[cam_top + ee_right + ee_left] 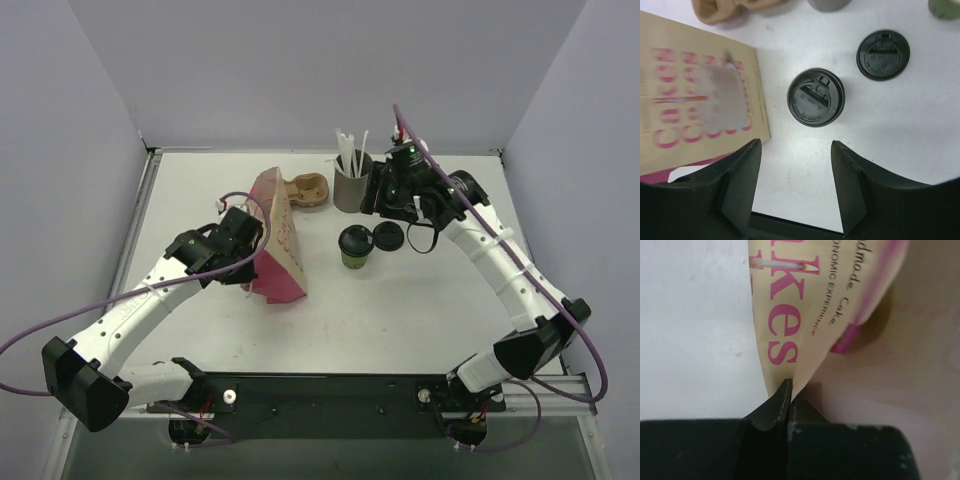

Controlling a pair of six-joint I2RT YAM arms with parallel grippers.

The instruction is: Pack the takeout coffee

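Note:
The takeout coffee point(353, 245), a small green paper cup with a black lid on it, stands mid-table; from above in the right wrist view it point(816, 97) is a round black top. A second black lid point(388, 237) lies flat just right of it, also in the right wrist view point(883, 54). My right gripper point(392, 195) hovers open and empty above and behind the cup, its jaws point(796, 145) wide apart. My left gripper point(247, 240) is shut on the edge of the pink-and-cream paper bag point(277, 240); its tips point(790, 388) pinch the bag's rim point(790, 315).
A grey cylinder of white straws point(350, 182) stands behind the cup, with a brown object point(309, 190) to its left. Part of another green cup point(946, 7) shows at the right wrist view's top right corner. Grey walls surround the table.

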